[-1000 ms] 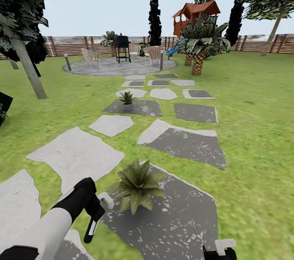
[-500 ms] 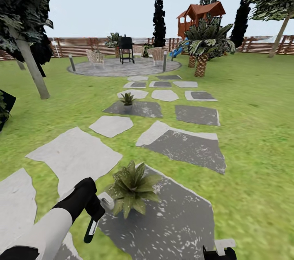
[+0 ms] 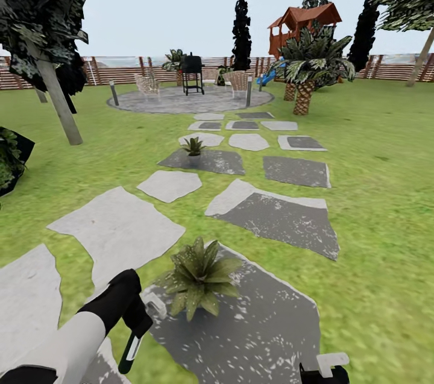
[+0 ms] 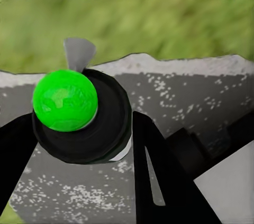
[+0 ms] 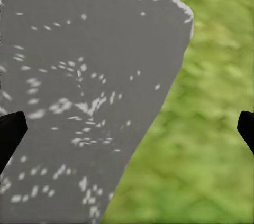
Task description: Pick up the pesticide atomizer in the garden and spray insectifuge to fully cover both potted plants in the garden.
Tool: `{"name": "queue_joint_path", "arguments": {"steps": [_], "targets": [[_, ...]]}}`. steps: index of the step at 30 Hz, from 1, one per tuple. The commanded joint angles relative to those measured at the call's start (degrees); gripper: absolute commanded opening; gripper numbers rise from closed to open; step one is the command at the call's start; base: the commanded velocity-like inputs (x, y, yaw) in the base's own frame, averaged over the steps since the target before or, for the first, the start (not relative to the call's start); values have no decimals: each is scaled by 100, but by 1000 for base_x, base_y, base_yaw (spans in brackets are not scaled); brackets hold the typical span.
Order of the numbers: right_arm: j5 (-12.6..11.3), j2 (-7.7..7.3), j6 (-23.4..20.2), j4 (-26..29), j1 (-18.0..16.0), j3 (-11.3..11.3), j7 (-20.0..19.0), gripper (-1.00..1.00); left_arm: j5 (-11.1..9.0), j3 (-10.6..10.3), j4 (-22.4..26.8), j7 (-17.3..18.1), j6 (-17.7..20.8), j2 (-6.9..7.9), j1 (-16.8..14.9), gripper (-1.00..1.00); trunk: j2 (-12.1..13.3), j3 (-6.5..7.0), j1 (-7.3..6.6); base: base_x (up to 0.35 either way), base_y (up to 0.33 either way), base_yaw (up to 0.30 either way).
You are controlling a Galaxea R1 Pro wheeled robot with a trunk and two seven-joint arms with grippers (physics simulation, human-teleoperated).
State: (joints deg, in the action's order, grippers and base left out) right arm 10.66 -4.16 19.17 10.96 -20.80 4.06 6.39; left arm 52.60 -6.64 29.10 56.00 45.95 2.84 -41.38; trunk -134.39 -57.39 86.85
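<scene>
**A:** ok so where's your stuff right now? Starting closest.

**B:** Your left hand (image 3: 137,336) sits low at the left of the head view, and it's clamped on the pesticide atomizer (image 4: 79,110). In the left wrist view you can see a dark round bottle with a bright green ball on top, wedged between the black fingers (image 4: 159,182). Your right hand (image 5: 127,126) is spread wide: its two tips sit at opposite edges of the right wrist view, with nothing between them, above the edge of the dark slab (image 5: 79,76) and the grass (image 5: 201,129).

**A:** and the plants?

**B:** The near potted plant (image 3: 199,278) is just beside your left hand, standing on the corner of the big dark stepping slab (image 3: 253,330). The far potted plant (image 3: 193,146) is well up the path, on another dark slab (image 3: 211,161).

**A:** behind that?

**B:** A round paved patio (image 3: 187,99) with a black grill (image 3: 192,70) and chairs, a palm (image 3: 307,64), a red playhouse (image 3: 301,25), then the brown slat fence (image 3: 120,70) across the back of the garden.
</scene>
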Motion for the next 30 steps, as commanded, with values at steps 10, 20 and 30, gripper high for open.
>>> {"name": "queue_joint_path", "arguments": {"steps": [10, 20, 30], "targets": [[59, 2, 20, -6, -3, 42, 11, 100, -10, -4, 64, 51, 19, 32, -2, -100, -2, -5, -1, 3, -7, 260], [66, -6, 17, -6, -3, 42, 11, 100, -13, -3, 105, 59, 19, 7, -2, -100, -2, -5, -1, 78, -243, 78], [59, -3, 17, -6, -3, 41, 11, 100, -13, -21, 115, 91, 47, -28, -89, -100, -2, -5, -1, -139, -241, 1]]}}
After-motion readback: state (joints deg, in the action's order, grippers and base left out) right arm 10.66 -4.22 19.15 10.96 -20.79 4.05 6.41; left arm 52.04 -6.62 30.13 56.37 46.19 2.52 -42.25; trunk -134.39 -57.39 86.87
